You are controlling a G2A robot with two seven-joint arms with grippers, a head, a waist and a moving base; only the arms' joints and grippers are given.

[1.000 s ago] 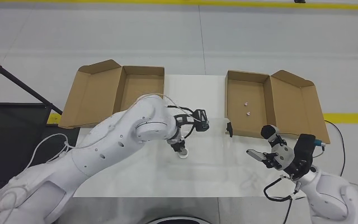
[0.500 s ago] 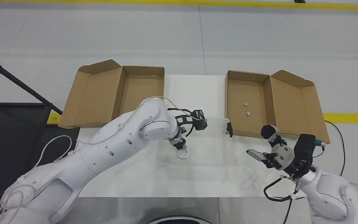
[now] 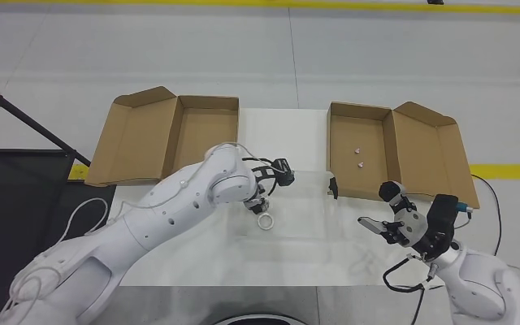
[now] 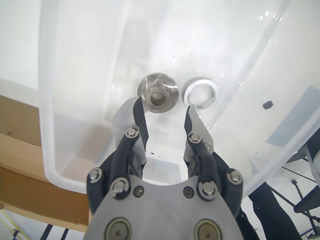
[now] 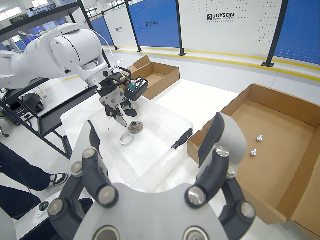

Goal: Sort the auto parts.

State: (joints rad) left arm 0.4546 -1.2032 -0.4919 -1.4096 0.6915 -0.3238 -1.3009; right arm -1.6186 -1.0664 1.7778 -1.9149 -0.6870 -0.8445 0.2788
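Note:
A steel flanged hub [image 4: 158, 96] and a silver ring collar [image 4: 200, 93] lie side by side in a clear plastic tray [image 4: 50, 116]. My left gripper [image 4: 163, 113] hangs open just above them, one fingertip touching or nearly touching the hub's rim and the other beside the ring. From above, the ring [image 3: 265, 220] lies just below the left gripper [image 3: 258, 205]. In the right wrist view the hub [image 5: 135, 126] and ring [image 5: 125, 138] sit under the left gripper [image 5: 122, 119]. My right gripper [image 3: 382, 229] stands open and empty at the table's right front.
An open cardboard box [image 3: 203, 130] stands at the back left. Another box [image 3: 357, 138] at the back right holds two small bolts [image 3: 356, 150] [image 3: 359, 165]. A small black piece [image 3: 333, 188] sits at that box's near corner.
The left gripper has shifted slightly left and back, off the ring, and its wrist has turned a little. The right arm has not moved.

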